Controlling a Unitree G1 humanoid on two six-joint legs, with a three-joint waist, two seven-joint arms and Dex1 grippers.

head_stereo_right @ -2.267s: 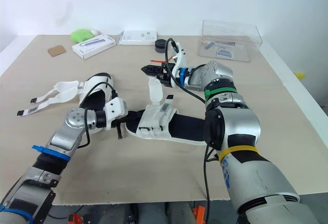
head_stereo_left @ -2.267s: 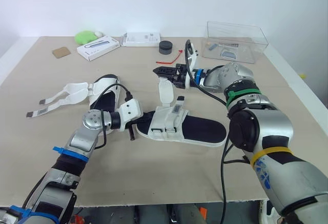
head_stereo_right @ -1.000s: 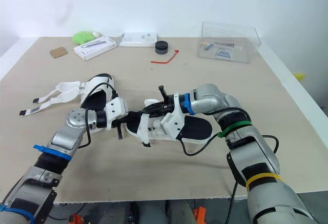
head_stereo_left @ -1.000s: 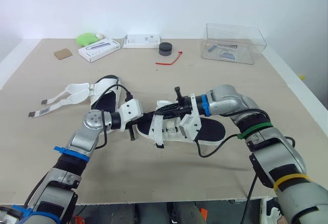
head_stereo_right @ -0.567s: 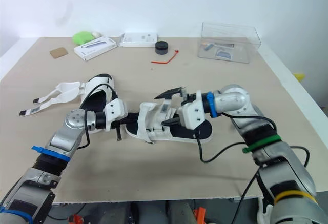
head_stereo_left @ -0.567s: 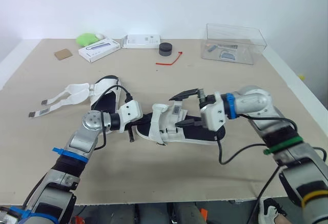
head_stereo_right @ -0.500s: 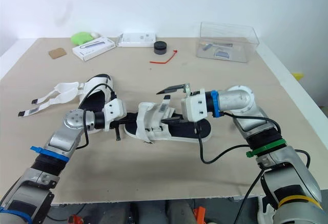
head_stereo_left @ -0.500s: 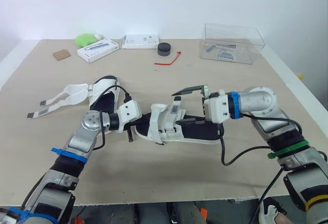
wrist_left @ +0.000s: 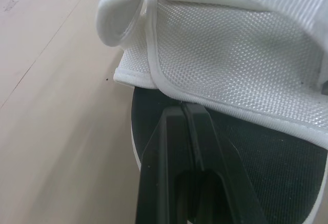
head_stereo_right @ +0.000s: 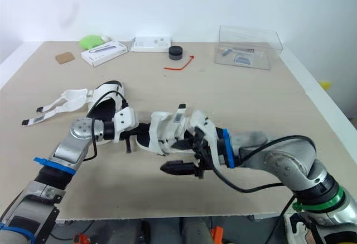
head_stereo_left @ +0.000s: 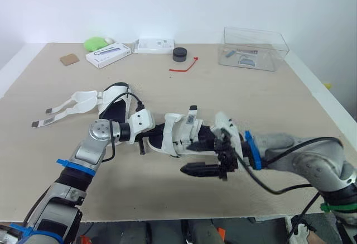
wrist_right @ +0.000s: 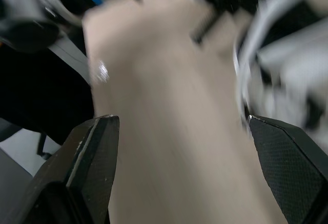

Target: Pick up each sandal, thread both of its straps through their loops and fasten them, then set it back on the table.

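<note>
Clenched on toe of white-strapped black-soled sandal (head_stereo_left: 177, 136): left fingers (wrist_left: 169, 157); right fingers (wrist_right: 97, 152) spread just beside straps (head_stereo_left: 188, 125), sandal lying crosswise.

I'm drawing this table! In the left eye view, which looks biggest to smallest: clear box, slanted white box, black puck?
Largest: clear box.
Next: slanted white box.
Smallest: black puck.
All sit similarly far back, so the order seems safe.

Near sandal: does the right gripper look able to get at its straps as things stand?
Probably yes. The right gripper hangs open close beside the near sandal, by its straps, with nothing between them; the left gripper sits at the toe end, leaving that side free.
</note>
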